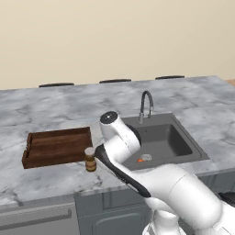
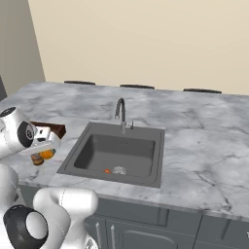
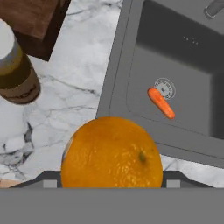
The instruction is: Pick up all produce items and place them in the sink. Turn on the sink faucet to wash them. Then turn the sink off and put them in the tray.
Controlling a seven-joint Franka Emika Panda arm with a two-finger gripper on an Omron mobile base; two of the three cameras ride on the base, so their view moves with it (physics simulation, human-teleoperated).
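Left base view: arm bent low over counter between tray (image 1: 55,146) and sink (image 1: 161,141). Jar (image 1: 90,159) just beside tray's front right corner. Carrot (image 1: 139,160) in basin, touching drain at its 9 o'clock. Faucet (image 1: 145,105) at sink's 12.

Right base view: gripper (image 2: 44,151) pinching orange (image 2: 46,154) above counter; sink at its 3 o'clock.

Hand view: orange fills space between fingers, tips hidden. Basin toward 1–2 o'clock. Carrot's long axis runs 10-to-4.

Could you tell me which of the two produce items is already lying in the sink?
The carrot-like piece: it lies on the sink floor beside the round drain. The round orange fruit is up at the hand, above the counter.
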